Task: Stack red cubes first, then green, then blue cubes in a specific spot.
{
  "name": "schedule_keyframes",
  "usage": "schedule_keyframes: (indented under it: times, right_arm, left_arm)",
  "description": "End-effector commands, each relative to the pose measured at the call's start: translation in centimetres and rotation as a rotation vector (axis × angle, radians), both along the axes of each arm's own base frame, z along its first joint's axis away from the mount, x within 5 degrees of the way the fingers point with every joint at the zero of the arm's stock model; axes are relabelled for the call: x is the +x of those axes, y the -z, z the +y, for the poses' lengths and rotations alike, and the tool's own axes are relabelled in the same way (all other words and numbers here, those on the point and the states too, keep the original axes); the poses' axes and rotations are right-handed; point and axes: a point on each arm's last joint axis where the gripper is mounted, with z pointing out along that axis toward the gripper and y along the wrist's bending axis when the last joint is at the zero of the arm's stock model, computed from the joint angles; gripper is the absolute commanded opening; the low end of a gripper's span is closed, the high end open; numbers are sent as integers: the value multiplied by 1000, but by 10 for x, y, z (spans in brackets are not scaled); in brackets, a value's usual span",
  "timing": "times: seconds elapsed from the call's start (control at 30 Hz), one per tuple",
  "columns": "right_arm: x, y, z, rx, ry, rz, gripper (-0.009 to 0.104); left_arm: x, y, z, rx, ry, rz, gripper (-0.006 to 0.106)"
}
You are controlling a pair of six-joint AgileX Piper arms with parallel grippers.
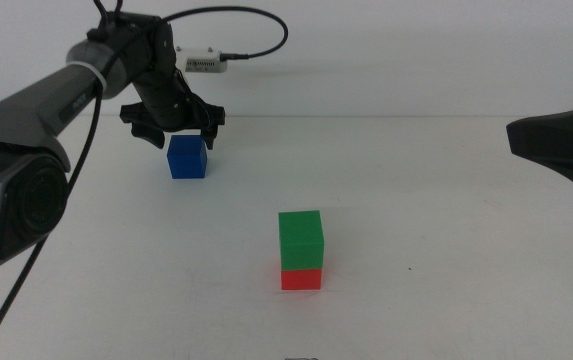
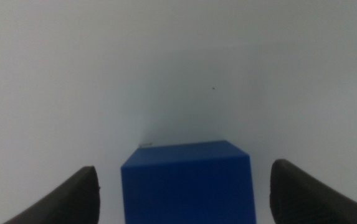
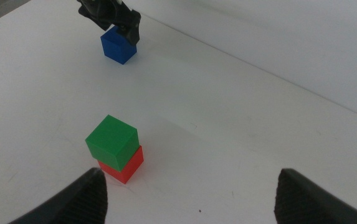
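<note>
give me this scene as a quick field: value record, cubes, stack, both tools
stack: green cube sits on red cube, slightly twisted against it
blue cube: alone on the white table, apart from the stack
left tool: open, over the blue cube, jaws either side of it, not gripping
right tool: open, holds nothing, at the table's right side, facing the stack
left to do: blue cube not yet on the stack
</note>
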Motion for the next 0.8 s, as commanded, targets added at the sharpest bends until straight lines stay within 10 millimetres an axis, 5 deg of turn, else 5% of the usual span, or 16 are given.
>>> schedule_keyframes:
  times: [0.0, 0.13, 0.3, 0.63, 0.77]
  right_arm:
    - [0, -15, -1, 41, 6, -94, 85]
    - [0, -15, -1, 41, 6, -94, 85]
    - [0, -15, -1, 41, 6, -94, 85]
    - [0, -15, -1, 41, 6, -94, 85]
    - [0, -15, -1, 41, 6, -94, 85]
  left_arm:
    - [1, -44, -1, -35, -7, -145, 94]
    - [5, -35, 0, -32, -7, -143, 90]
    - [7, -29, 1, -61, -13, -131, 73]
    - [3, -38, 4, -109, -28, -109, 0]
    - [-11, -55, 4, -101, 7, -42, -2]
